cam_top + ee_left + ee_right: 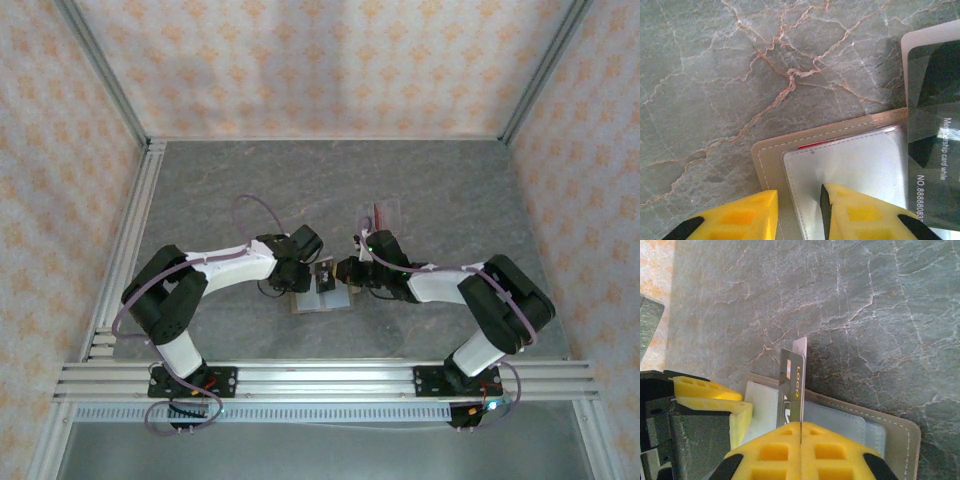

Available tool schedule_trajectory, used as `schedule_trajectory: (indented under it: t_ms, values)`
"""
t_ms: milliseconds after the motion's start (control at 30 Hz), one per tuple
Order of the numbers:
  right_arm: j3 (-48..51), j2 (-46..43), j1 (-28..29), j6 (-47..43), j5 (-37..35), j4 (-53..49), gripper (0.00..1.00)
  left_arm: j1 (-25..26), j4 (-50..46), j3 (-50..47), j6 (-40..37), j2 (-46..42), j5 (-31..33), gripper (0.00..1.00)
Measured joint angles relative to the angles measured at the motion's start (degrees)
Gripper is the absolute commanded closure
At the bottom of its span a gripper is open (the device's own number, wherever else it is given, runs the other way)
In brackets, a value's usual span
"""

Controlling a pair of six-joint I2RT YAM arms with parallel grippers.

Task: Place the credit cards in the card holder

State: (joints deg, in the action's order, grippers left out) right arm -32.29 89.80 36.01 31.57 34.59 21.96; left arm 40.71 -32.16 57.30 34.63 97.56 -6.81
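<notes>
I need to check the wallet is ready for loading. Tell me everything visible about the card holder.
The card holder lies open and flat on the grey marble table: tan stitched cover, grey inside, clear pocket with a red edge showing. The left gripper pins one flap between yellow fingers; the right gripper holds a dark card edge-on above it.

A grey, marble-patterned tabletop (420, 180), veined with pale rust-coloured cracks, sits boxed in on three sides by walls (320, 60) papered in cream with a small orange floral motif. Silver aluminium rails (330, 378) frame the near and left edges under soft, even light.
</notes>
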Motion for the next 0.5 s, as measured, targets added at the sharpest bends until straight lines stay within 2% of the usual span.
schedule_trajectory:
  t_ms: [500]
  values:
    - [1.1,-1.6,0.9,2.4,1.4,0.6,1.00,0.0,-0.1,0.0,0.0,0.0,0.2,0.70]
